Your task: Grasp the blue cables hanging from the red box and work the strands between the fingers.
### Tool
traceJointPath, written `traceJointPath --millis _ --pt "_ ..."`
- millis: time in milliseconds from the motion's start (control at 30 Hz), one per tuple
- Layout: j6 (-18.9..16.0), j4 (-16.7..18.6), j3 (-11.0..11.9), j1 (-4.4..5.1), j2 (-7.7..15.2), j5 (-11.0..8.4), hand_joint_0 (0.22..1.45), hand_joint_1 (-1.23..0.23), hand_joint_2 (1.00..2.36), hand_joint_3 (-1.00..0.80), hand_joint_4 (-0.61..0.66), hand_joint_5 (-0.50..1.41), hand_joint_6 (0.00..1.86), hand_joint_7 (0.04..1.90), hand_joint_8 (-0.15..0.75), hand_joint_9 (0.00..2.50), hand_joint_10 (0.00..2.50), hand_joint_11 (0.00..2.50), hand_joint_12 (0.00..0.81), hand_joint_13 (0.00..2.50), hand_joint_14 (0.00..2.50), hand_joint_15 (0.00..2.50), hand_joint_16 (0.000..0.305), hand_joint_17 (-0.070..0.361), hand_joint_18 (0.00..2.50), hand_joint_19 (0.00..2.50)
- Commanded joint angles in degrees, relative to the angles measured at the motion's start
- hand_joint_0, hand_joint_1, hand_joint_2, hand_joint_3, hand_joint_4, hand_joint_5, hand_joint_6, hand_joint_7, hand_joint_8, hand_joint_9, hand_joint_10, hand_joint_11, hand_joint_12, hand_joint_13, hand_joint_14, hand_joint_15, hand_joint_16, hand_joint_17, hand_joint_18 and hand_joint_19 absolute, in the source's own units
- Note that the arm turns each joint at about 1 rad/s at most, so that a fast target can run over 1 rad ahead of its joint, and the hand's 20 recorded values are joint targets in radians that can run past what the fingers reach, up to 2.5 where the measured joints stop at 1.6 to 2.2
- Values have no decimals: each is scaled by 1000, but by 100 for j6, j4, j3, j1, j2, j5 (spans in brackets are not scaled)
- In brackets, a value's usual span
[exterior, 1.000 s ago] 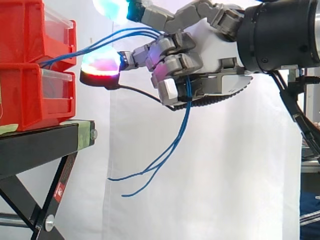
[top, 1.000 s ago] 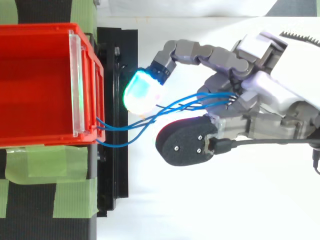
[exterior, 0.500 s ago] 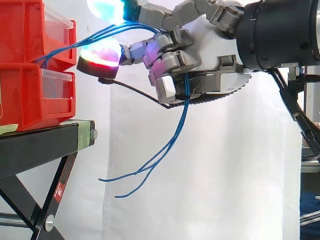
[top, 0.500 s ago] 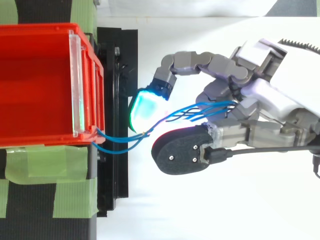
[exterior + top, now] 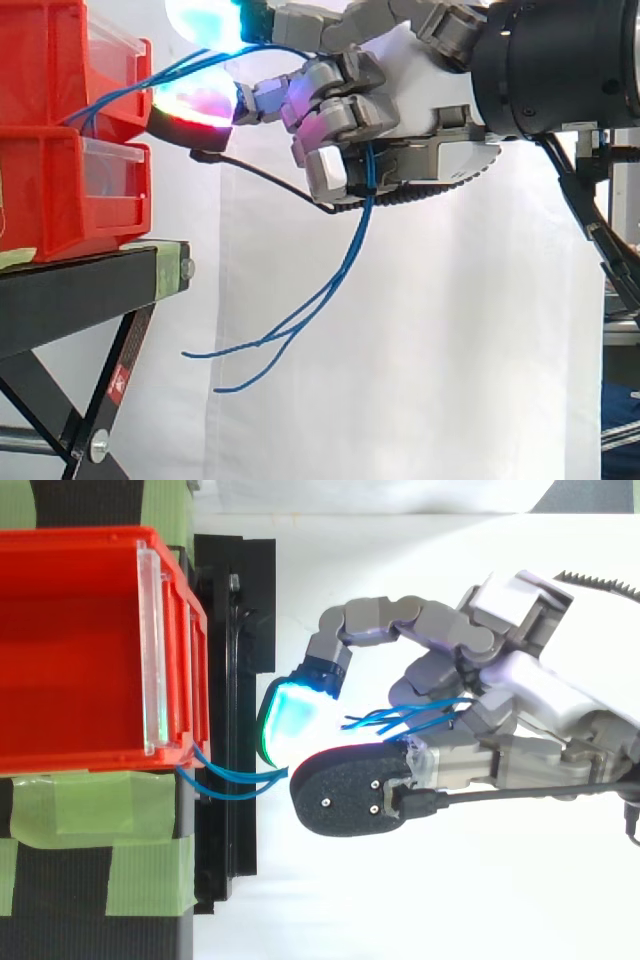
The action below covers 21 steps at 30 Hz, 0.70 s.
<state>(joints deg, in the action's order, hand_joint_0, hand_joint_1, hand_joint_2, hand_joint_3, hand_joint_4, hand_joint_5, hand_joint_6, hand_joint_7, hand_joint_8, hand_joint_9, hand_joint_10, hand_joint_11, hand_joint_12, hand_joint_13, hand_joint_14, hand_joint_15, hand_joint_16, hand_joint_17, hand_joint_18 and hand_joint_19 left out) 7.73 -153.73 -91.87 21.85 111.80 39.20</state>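
Thin blue cables [image 5: 343, 270] run from the front of the upper red box [image 5: 60, 65] across to my hand [image 5: 420, 90], pass between its curled fingers and hang below in loose ends. In the top view the cables [image 5: 228, 780] leave the red box [image 5: 70, 650] at its front corner and reappear among the fingers. My hand [image 5: 500, 720] stands just right of the boxes at the upper box's height, shut on the strands. Two glowing fingertips [image 5: 200, 105] reach toward the box front, one green-cyan above, one red below.
A second red box [image 5: 70, 190] sits under the upper one on a black stand [image 5: 90, 290] with green tape. A white curtain hangs behind. The arm's black wrist [image 5: 560, 65] fills the upper right of the side view.
My hand has shifted left toward the boxes and slightly up. The stretch of cable between box and hand has shortened, and the hanging ends have swung left.
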Motion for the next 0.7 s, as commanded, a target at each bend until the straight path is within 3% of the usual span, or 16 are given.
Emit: traceJointPath --millis 0,433,667 --pt "0 1 -7 4 0 -9 889 -648 1018 -610 228 63 639 1185 486 1533 2500 2500 621 1789 2500 1670 201 151 2277 764" --pt "9 1 2 4 0 0 890 -649 1019 -574 226 61 647 1183 478 1522 2500 2500 616 1779 2500 1667 198 149 2274 777" --pt "9 18 -7 4 0 -9 888 -655 1026 -338 225 61 658 1180 487 1520 2500 2500 612 1775 2500 1668 200 150 2277 768"
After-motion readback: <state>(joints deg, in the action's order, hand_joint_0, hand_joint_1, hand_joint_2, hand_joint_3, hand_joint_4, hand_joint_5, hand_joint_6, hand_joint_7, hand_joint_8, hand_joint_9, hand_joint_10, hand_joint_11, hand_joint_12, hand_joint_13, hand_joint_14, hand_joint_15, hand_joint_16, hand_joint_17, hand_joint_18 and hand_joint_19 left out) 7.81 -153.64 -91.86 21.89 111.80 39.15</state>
